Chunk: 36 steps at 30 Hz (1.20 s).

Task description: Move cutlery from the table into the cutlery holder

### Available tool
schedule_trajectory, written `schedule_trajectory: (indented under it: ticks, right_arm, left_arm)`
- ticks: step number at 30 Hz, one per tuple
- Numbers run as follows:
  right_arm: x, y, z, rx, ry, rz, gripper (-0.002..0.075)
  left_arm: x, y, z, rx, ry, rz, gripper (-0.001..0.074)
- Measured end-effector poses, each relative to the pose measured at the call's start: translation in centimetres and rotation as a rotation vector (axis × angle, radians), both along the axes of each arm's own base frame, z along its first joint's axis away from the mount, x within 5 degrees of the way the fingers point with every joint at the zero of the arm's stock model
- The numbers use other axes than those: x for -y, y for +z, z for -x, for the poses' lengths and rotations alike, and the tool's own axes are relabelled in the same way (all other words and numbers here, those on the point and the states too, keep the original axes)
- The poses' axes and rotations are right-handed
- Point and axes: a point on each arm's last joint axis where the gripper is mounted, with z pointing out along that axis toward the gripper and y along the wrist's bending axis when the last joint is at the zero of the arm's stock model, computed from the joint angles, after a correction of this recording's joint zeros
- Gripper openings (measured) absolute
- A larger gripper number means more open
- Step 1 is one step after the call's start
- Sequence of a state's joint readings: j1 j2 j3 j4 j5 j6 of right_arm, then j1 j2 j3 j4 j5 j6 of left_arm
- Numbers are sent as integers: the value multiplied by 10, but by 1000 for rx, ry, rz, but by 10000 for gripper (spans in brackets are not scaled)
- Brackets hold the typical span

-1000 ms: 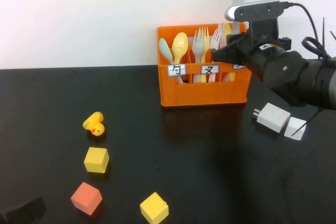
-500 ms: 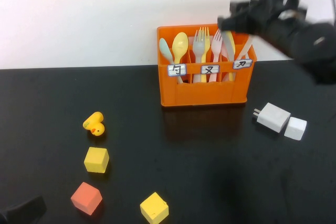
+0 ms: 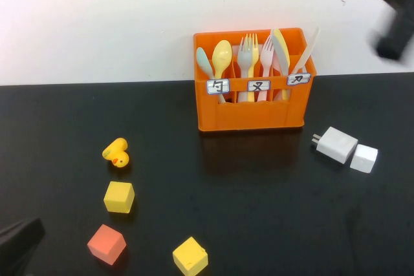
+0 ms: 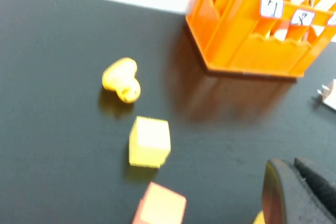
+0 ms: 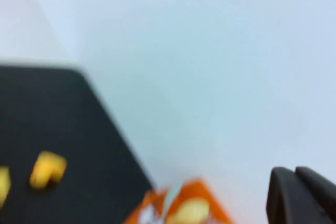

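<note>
Nearest to the camera, the left hand sits low at the near left corner of the worktop. Whether it is spread or pressed together I cannot tell.

Just beyond it lie a red block and two yellow blocks, then a yellow toy duck. On the right side a white charger lies beside a small white cube. I find no pale grey cutlery lying flat on the worktop.

Farther back stands the cutlery holder, close to the wall.
- The grey fork stands about upright in the middle compartment, tines up, among yellow and pink forks.
- A pale knife stands in the right compartment, its long axis tilted with the top toward the right. I take it for the grey one, but the colour is not sure.

The three white labels carry black Chinese characters. The left one reads 勺 and the middle one 叉. The right one looks like 刀, though it is small.

Farthest and highest, the right hand is a dark blur above and to the right of the holder, apart from it; its state I cannot tell. It is much the nearer arm to the holder, which lies well apart from the left hand, across the worktop toward the far right. In my judgement nothing remains to pick up.
</note>
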<state>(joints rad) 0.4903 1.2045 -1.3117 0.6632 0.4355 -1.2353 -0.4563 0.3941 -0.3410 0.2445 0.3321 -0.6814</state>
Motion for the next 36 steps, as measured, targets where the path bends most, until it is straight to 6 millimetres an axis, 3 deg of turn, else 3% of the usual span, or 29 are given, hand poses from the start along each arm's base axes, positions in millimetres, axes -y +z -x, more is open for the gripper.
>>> schedule_trajectory:
  ticks: [3, 8, 13, 18, 21, 25, 36]
  right_arm:
    - [17, -8, 26, -21, -9, 111, 3]
    - [51, -39, 72, -65, -90, 198, 1]
    - [77, -85, 115, -124, -128, 179, 1]
    - [93, -138, 145, -189, -151, 147, 1]
    - [99, -164, 155, -197, -160, 138, 0]
    - [103, -181, 162, -192, -164, 131, 0]
    - [104, -191, 166, -248, -149, 172, -1]
  left_arm:
    - [-4, 3, 5, 50, 4, -24, -1]
    - [-10, 5, 12, 81, 19, -49, -1]
    - [-10, 1, 14, 96, 13, -37, -1]
    - [-5, -13, 11, 139, -25, -27, -1]
    - [-4, -17, 10, 163, -40, -27, -1]
    - [-3, -17, 10, 171, -44, -31, -1]
    - [-3, -17, 10, 170, -44, -34, -1]
